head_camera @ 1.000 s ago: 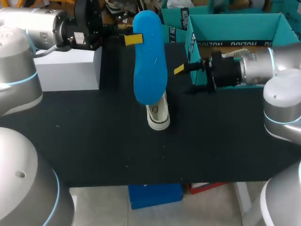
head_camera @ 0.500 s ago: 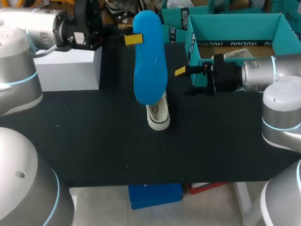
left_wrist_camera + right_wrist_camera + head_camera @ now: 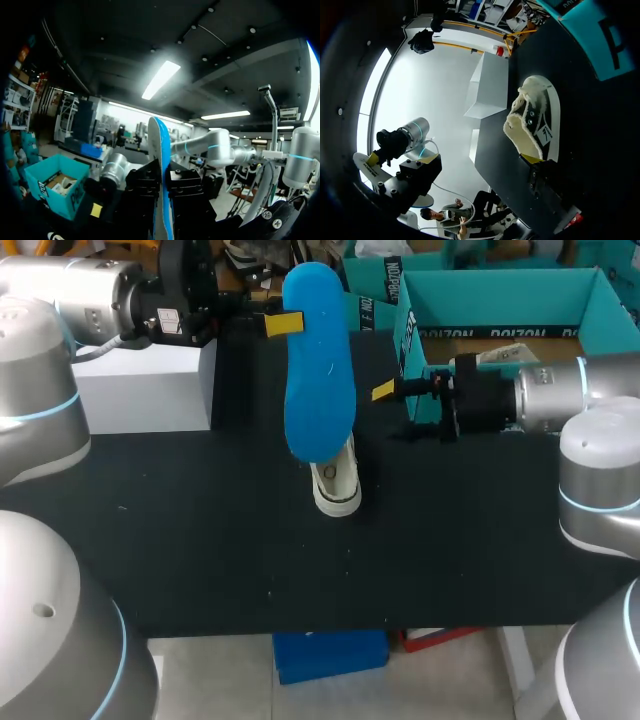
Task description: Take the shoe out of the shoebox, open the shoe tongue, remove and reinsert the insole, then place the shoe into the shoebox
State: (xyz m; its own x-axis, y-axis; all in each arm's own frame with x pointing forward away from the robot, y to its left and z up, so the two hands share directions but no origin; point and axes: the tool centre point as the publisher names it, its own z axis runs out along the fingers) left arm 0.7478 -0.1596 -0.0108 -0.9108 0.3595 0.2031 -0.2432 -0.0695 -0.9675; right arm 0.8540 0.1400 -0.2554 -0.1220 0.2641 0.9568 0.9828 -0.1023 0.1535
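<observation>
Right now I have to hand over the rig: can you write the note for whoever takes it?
The left gripper is shut on the blue insole, held on end above the table.
The right gripper holds nothing visible and sits beside the shoebox; it is open.
The shoe stands on the table, outside the shoebox, just below the insole.
Done: shoe out, insole removed.
Left: reinsert the insole, put the shoe in the shoebox.
</observation>
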